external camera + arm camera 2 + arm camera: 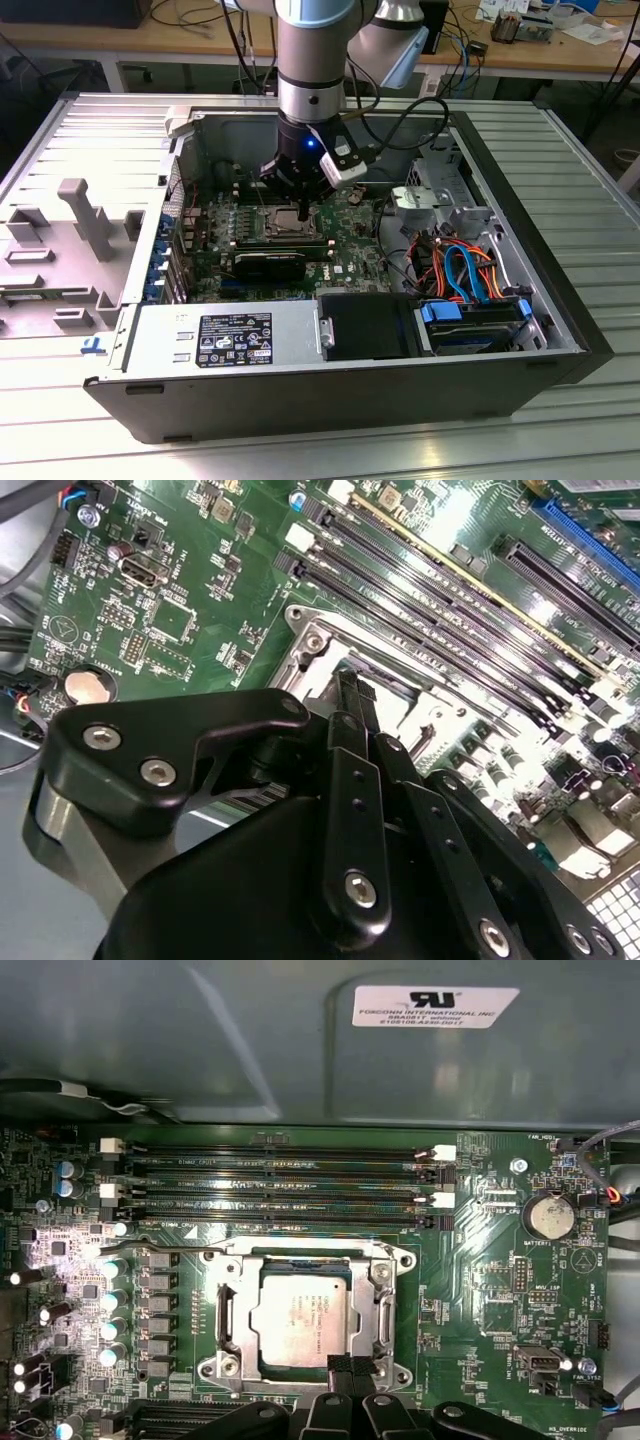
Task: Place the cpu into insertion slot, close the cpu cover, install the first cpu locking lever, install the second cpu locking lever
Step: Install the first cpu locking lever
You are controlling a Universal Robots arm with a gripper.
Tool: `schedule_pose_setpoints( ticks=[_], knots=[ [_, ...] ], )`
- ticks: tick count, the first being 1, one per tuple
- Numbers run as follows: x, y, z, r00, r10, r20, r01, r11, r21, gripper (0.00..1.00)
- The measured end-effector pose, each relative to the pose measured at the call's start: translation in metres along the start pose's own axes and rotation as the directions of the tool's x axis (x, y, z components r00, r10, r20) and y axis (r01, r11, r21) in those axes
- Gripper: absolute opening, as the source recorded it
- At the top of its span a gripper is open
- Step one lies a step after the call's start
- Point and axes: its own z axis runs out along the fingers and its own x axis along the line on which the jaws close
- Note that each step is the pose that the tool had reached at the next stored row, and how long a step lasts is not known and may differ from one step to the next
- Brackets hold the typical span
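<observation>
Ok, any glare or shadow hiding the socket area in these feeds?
First wrist view: cpu and cpu cover evenly lit, with glare on the capacitors beside them. Second wrist view: bright glare across the memory slots; the gripper blocks most of the socket. Exterior view: case interior dim.

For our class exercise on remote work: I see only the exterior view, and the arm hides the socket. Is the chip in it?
Observer: Yes. In the first wrist view the chip lies in the socket.
Operator: And the cover?
Observer: The metal cover lies flat around the chip.
Operator: Where is the pincer's tip?
Observer: The pincer is at the socket's edge, on the side away from the memory slots.
</observation>
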Motion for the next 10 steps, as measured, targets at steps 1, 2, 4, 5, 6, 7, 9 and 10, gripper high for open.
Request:
schedule_pose_setpoints(
  ticks=[1, 2, 4, 5, 6, 7, 9, 10],
  knots=[
    [0.0, 0.0, 0.0, 1.0, 0.0, 0.0008, 0.0, 1.0, 0.0001, 0.11],
    [0.0, 0.0, 0.0, 1.0, 0.0, 0.0013, 0.0, 1.0, 0.0001, 0.11],
    [0.0, 0.0, 0.0, 1.0, 0.0, 0.0013, 0.0, 1.0, 0.0002, 0.11],
    [0.0, 0.0, 0.0, 1.0, 0.0, 0.0013, 0.0, 1.0, 0.0003, 0.11],
    [0.0, 0.0, 0.0, 1.0, 0.0, 0.0013, 0.0, 1.0, 0.0002, 0.11],
    [0.0, 0.0, -0.0001, 1.0, 0.0, 0.0013, 0.0, 1.0, 0.0001, 0.11],
    [0.0, -0.0001, -0.0028, 1.0, 0.0, 0.0013, 0.0, 1.0, 0.0002, 0.11],
    [0.0001, -0.0002, -0.0058, 1.0, 0.0, 0.0013, 0.0, 1.0, 0.0002, 0.11]
  ],
)
